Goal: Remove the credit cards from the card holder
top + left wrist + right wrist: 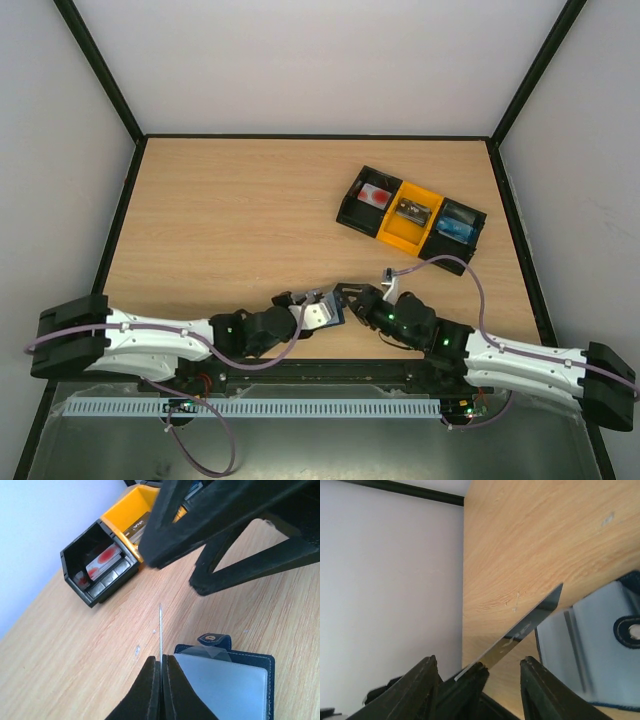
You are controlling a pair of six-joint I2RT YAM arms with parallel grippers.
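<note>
My left gripper (pixel 161 659) is shut on a thin credit card (pixel 160 625), seen edge-on and standing up from its fingertips. In the right wrist view the same card (pixel 530 622) shows a dark glossy face with light marks, running diagonally between my right gripper's (pixel 481 661) spread fingers. That gripper is open and its fingers do not touch the card. The navy card holder (pixel 250 656) lies open just right of the left fingers, pale inner pocket up, tab and snap (pixel 212 639) at its far edge. In the top view both grippers (pixel 325 310) (pixel 350 297) meet near the table's front edge.
A black-and-yellow three-compartment tray (pixel 385 232) sits at the back right. It holds a pinkish-white card with a red spot (pixel 374 196), a black card (pixel 412 210) and a blue item (pixel 458 228). Black frame rails and white walls border the table.
</note>
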